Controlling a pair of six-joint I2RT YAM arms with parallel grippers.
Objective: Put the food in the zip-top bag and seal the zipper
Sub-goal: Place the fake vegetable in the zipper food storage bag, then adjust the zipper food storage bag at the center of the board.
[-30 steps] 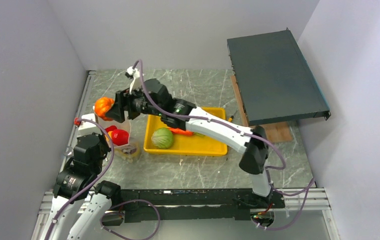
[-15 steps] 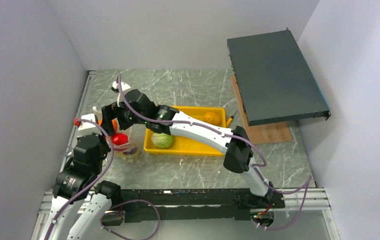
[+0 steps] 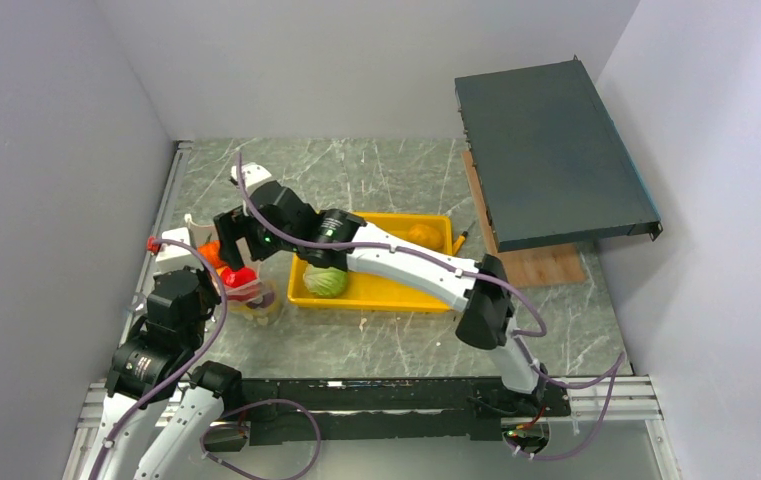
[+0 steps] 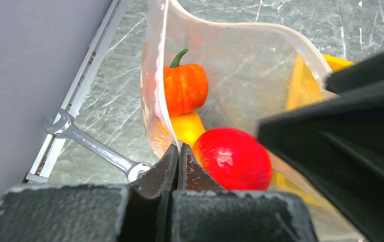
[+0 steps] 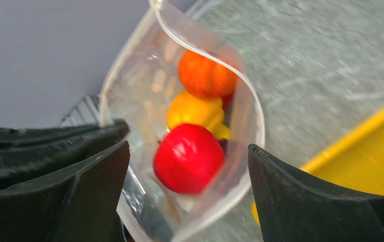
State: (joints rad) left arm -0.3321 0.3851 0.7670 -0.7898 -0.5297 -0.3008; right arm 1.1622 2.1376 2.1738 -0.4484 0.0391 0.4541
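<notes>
The zip-top bag stands at the left side of the grey marbled tabletop, just left of the yellow tray, with its mouth gaping upward. The zipper runs round that open mouth as a whitish strip, and its two sides are apart.

The left claw is together, clamped on the near edge of the bag and holding that side up. The right claw hangs right above the bag's mouth with its two dark fingers spread wide; nothing sits between them.

Several pieces lie inside the bag, stacked along its length. The red tomato is nearest the left claw, the yellow pepper is behind and touching it, and the orange pumpkin with its green stem is farthest in.

The green cabbage rests in the left end of the yellow tray, partly under the right arm.

A wrench lies on the tabletop beside the bag, near the rail along the left wall. At the far right a dark flat case sits over a wooden board.
</notes>
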